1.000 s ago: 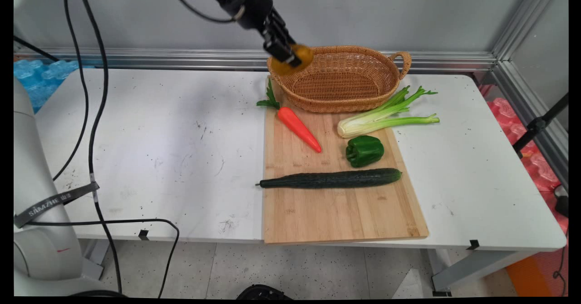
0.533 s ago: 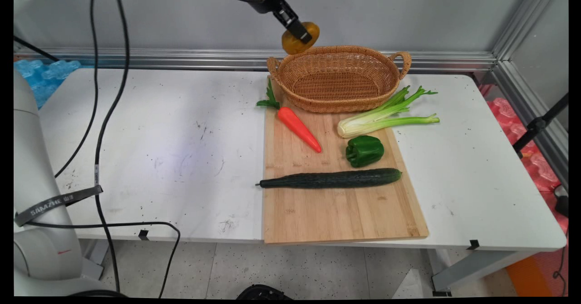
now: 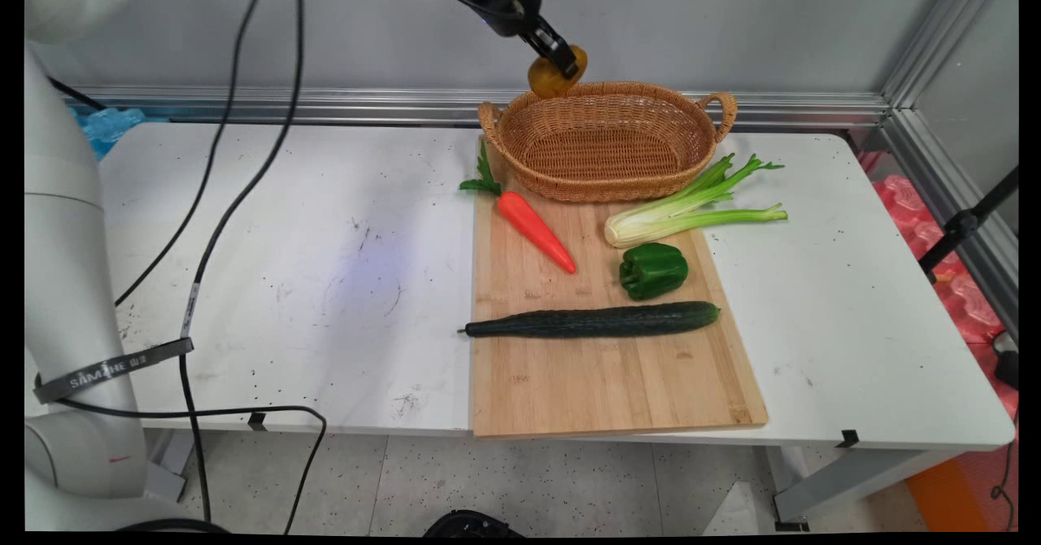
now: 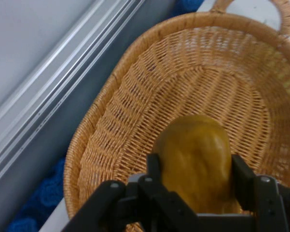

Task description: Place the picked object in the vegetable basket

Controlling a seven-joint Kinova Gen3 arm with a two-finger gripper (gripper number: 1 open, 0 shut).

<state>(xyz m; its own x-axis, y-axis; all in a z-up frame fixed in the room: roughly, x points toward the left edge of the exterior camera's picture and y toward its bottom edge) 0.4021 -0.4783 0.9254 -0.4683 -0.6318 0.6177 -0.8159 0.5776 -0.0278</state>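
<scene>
My gripper point(image 3: 563, 67) hangs above the far left rim of the wicker basket point(image 3: 520, 134), shut on a yellow-brown potato point(image 3: 546, 80). In the hand view the potato point(image 4: 195, 157) sits between my two fingers point(image 4: 154, 169), with the empty basket point(image 4: 135, 111) right below it. The basket stands at the far end of a wooden cutting board point(image 3: 602, 366). On the board lie a carrot point(image 3: 535, 229), a green bell pepper point(image 3: 652, 270) and a long cucumber point(image 3: 594, 320). A celery stalk point(image 3: 691, 207) lies across the board's right edge.
Black cables point(image 3: 219, 146) hang from the arm over the table's left half. An aluminium rail point(image 3: 325, 106) runs along the wall behind the table point(image 3: 285, 268). Red packaging point(image 3: 960, 293) lies beyond the right edge, blue packaging point(image 3: 114, 122) at the far left.
My gripper has carried the potato rightward and lower, and it now hangs over the far left rim. The vegetables on the board have not moved.
</scene>
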